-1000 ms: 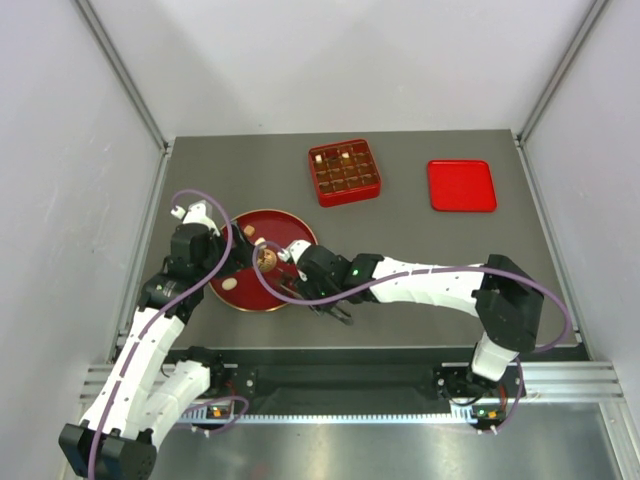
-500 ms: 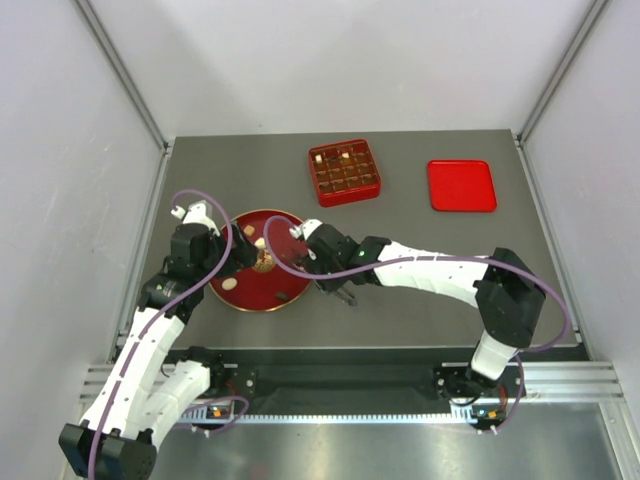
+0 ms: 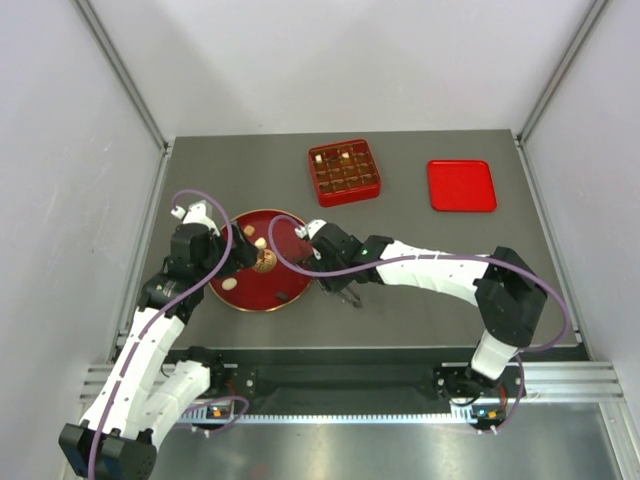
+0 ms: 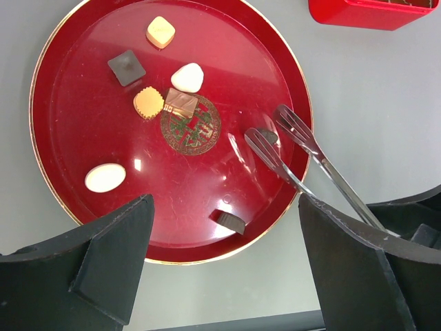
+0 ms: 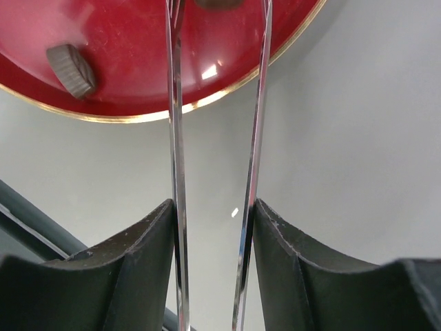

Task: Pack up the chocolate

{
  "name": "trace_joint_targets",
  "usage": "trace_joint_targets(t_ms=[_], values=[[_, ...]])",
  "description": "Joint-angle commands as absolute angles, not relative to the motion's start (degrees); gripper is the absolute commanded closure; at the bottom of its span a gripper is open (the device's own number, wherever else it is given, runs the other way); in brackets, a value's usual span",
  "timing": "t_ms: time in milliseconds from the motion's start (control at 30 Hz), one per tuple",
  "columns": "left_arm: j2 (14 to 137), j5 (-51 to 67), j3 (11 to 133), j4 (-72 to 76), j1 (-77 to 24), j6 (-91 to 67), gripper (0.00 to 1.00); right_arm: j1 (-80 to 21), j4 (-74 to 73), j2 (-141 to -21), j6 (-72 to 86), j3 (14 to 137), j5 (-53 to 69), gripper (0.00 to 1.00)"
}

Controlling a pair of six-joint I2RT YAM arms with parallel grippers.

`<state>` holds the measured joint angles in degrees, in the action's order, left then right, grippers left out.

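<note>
The round red plate holds the chocolate: a tan square, a dark square, a white piece, a fluted golden one, a brown block, a white oval and a dark piece. My right gripper is shut on metal tongs, whose spread tips straddle another dark piece near the plate's right rim. My left gripper is open and empty above the plate's left side. The red compartment box stands at the back.
A flat red lid lies at the back right, beside the box. The plate sits at the left of the grey table, between both arms. White walls close in the sides and back.
My right gripper has moved right and back, off the plate's middle. The tongs' tips now sit over the plate's right part. The left arm has not moved.
</note>
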<state>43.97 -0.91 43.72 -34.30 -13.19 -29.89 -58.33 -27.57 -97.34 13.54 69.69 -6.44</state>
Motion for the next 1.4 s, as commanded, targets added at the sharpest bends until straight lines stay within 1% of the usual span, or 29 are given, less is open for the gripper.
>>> trace_joint_targets(t_ms=[0, 167, 300, 400, 567, 800, 900, 1100, 1233, 1367], values=[[43.2, -0.8, 43.4, -32.5, -13.4, -29.8, 0.09, -58.2, -27.1, -94.1, 13.7, 69.0, -6.4, 0.53], [43.2, -0.8, 43.3, -32.6, -13.4, -29.7, 0.09, -58.1, -27.1, -94.0, 14.2, 68.8, -5.9, 0.57], [43.1, -0.9, 43.3, -32.6, -13.4, -29.8, 0.09, -58.2, -27.2, -93.7, 14.2, 69.3, -6.0, 0.62], [43.1, -1.0, 43.3, -32.6, -13.4, -29.8, 0.09, -58.0, -27.9, -92.9, 14.1, 70.6, -5.8, 0.64], [43.0, -1.0, 43.3, -32.6, -13.4, -29.8, 0.09, -56.3, -28.7, -91.2, 14.1, 74.4, -3.7, 0.66], [42.9, -1.0, 43.3, -32.6, -13.4, -29.8, 0.09, -50.1, -30.8, -92.5, 11.3, 81.3, -1.1, 0.66], [42.9, -0.9, 43.3, -32.6, -13.4, -29.8, 0.09, -45.5, -31.7, -94.2, 9.2, 85.4, -1.4, 0.67], [43.0, -0.7, 43.3, -32.5, -13.4, -29.8, 0.09, -36.1, -32.0, -101.6, 6.4, 95.5, -6.4, 0.67], [43.0, -0.7, 43.3, -32.5, -13.4, -29.8, 0.09, -32.4, -31.7, -108.7, 6.0, 102.7, -8.6, 0.67], [43.0, -0.8, 43.3, -32.6, -13.5, -29.7, 0.09, -29.4, -30.3, -113.1, 6.0, 106.5, -9.4, 0.67]])
